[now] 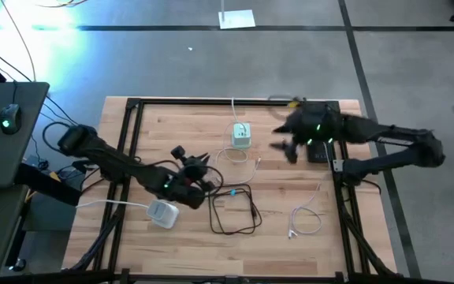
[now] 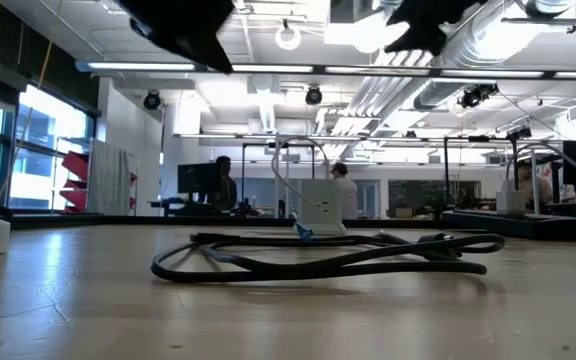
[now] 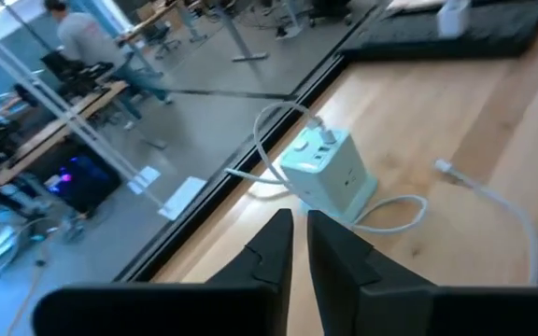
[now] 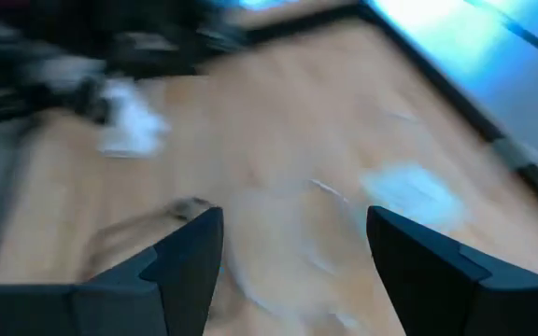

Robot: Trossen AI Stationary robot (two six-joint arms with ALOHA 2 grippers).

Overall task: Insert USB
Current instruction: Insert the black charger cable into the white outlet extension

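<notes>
A white charger cube (image 1: pixel 241 136) stands on the wooden table at the far middle, with a white cable plugged into its top; it also shows in the left wrist view (image 3: pixel 330 170) and the low view (image 2: pixel 320 207). A loose white cable plug (image 3: pixel 445 168) lies on the table beside the cube. My left gripper (image 1: pixel 193 170) hovers shut and empty, left of and nearer than the cube (image 3: pixel 299 238). My right gripper (image 1: pixel 284 147) is open and empty above the table, right of the cube (image 4: pixel 292 233); its wrist view is blurred.
A coiled black cable (image 1: pixel 235 209) lies at the near middle, also in the low view (image 2: pixel 328 255). Another white cable (image 1: pixel 303 221) lies at the near right. A white adapter (image 1: pixel 162 213) sits at the near left. A dark box (image 1: pixel 319 154) sits by the right rail.
</notes>
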